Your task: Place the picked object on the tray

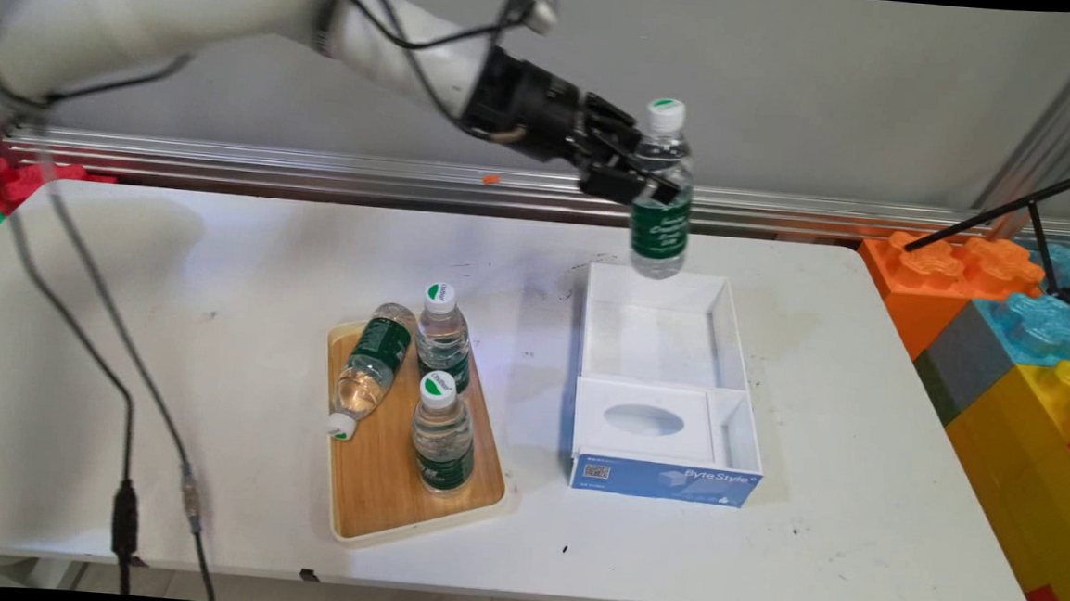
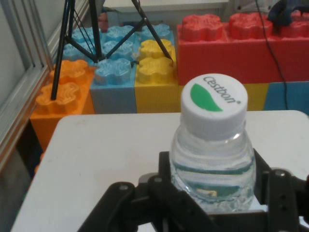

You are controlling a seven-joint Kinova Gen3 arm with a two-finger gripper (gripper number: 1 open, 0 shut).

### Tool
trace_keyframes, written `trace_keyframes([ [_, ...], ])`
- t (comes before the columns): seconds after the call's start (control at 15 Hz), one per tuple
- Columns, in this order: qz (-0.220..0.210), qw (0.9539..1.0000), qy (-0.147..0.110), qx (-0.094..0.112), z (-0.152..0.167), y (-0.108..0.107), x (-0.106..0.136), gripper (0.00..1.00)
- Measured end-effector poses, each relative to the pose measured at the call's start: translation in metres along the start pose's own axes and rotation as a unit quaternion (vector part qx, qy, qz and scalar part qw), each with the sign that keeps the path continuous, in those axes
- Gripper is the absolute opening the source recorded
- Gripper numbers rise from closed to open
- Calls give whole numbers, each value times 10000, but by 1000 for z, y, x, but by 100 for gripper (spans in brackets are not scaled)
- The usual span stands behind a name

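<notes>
My gripper (image 1: 646, 179) is shut on a clear water bottle (image 1: 662, 189) with a green label and a white cap, held upright in the air above the far end of an open white box (image 1: 660, 382). In the hand view the bottle (image 2: 212, 154) fills the middle, its cap towards the camera, with black fingers (image 2: 166, 188) pressed to both its sides. On a wooden tray (image 1: 376, 477) left of the box, two similar bottles stand upright (image 1: 444, 337) (image 1: 441, 432) and a third bottle (image 1: 369, 367) lies on its side.
The box has a blue front and a smaller compartment with an oval cutout (image 1: 644, 421) at its near end. Large coloured toy bricks (image 1: 1025, 340) are stacked off the table's right end, with a black tripod (image 1: 1050, 230) over them. Black cables (image 1: 126, 461) hang at the left.
</notes>
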Motion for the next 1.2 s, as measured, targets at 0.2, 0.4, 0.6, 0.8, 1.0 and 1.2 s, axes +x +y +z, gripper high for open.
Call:
trace_keyframes([
  [0.2,-190,9998,-92,46,-44,32,1,0],
  [0.4,-301,9992,-269,-11,-90,64,-9,0],
  [0.6,-363,9982,-459,-139,-142,97,-27,0],
  [0.8,-283,9977,-569,-242,-182,119,-42,0],
  [1.0,-185,9975,-617,-284,-211,130,-53,0],
  [1.2,-66,9972,-655,-349,-231,136,-64,0],
])
